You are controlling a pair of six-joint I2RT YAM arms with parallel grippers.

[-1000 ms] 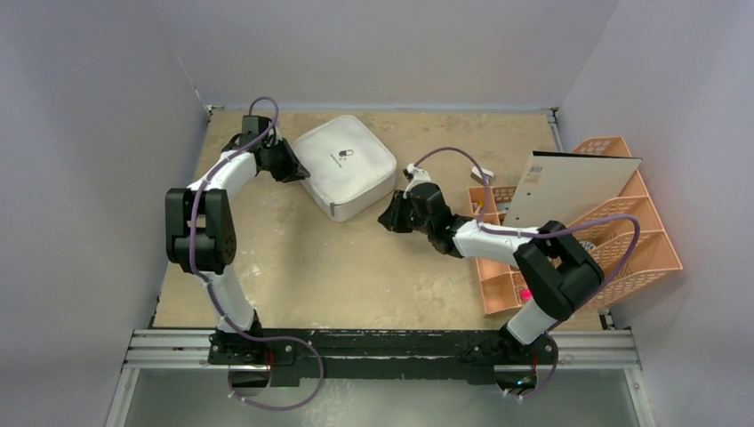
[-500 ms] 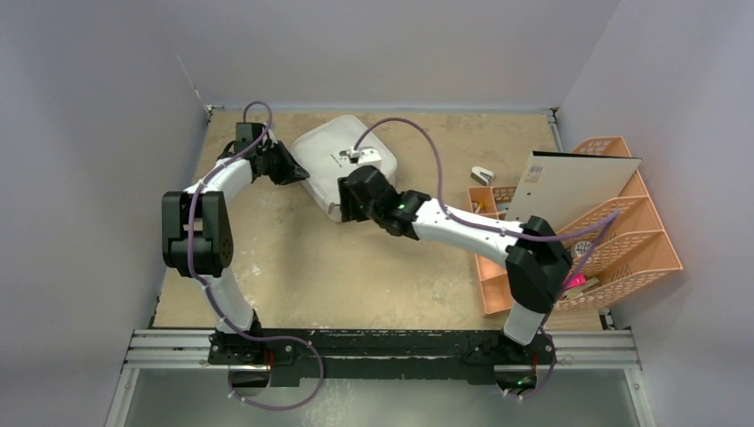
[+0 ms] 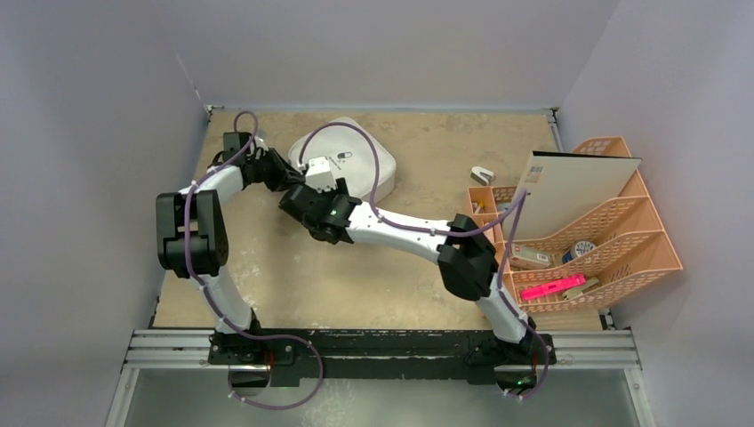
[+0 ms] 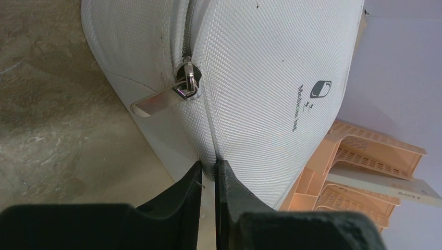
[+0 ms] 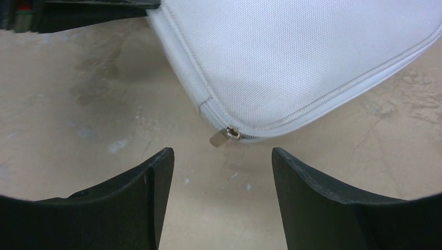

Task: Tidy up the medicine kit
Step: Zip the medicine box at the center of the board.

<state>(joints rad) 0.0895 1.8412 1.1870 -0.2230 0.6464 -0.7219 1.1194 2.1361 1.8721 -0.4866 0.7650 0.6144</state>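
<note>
Pinching the zipper seam of the medicine kit (image 4: 271, 67), the left end effector (image 4: 208, 179) has its fingers nearly together, with the white woven edge caught in the thin gap between them. Just beyond its tips along that seam, a metal zipper tab (image 4: 159, 101) sticks out sideways.

The right end effector (image 5: 221, 152) is spread wide and holds nothing. Ahead of its tips, in line with the gap and apart from both fingers, a small corner pull (image 5: 224, 136) juts from the kit's rounded corner just above the surface (image 5: 78, 104). I cannot tell whether it is the same tab.

Bare surface lies beneath and behind this end effector, back toward the arm bases. The kit's far side sits close to the surface's back edge. Well off to the right of both end effectors, a peach lattice organizer (image 3: 622, 231) stands at the right edge.
</note>
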